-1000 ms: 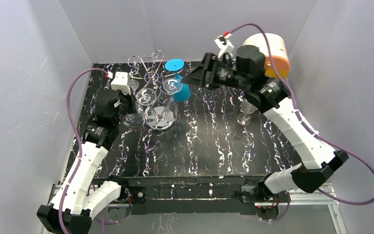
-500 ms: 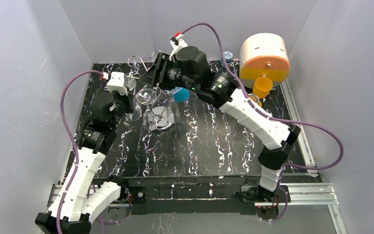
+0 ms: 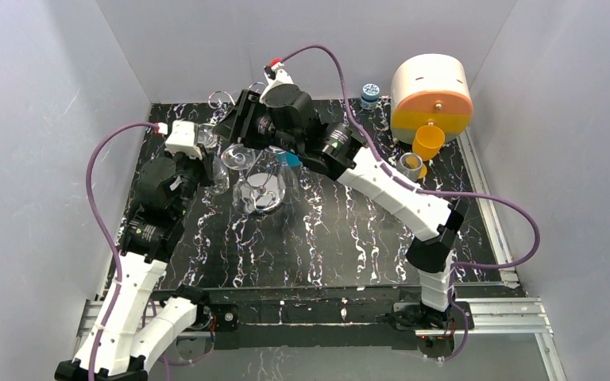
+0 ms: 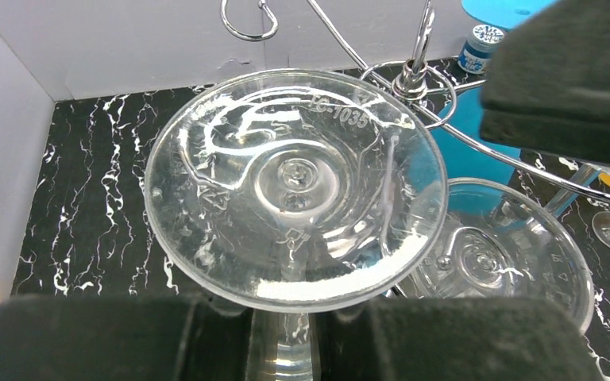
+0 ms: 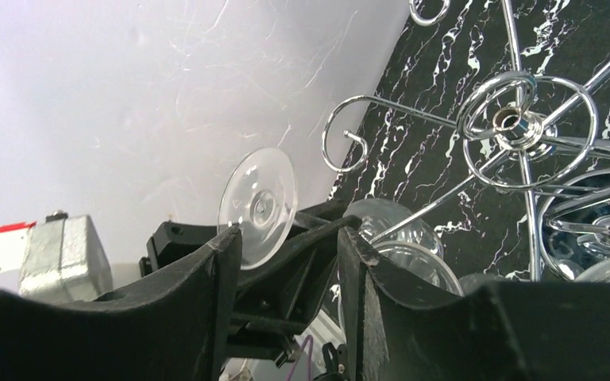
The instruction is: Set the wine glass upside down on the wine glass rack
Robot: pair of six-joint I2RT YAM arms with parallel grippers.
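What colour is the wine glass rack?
The wine glass rack is shiny silver, clearest in the right wrist view.

Got the wine glass rack (image 3: pixel 260 193) at roughly 11 o'clock on the desk (image 3: pixel 326 238), toward the back. Just beside it at its 9 o'clock, the wine glass (image 4: pixel 295 186), foot up, stem between the left jaws. Second glass (image 4: pixel 496 262) between that one and the rack's post. Way off at 2 o'clock in the back corner, a drum dispenser (image 3: pixel 431 91), cup (image 3: pixel 428 141) at its 6.
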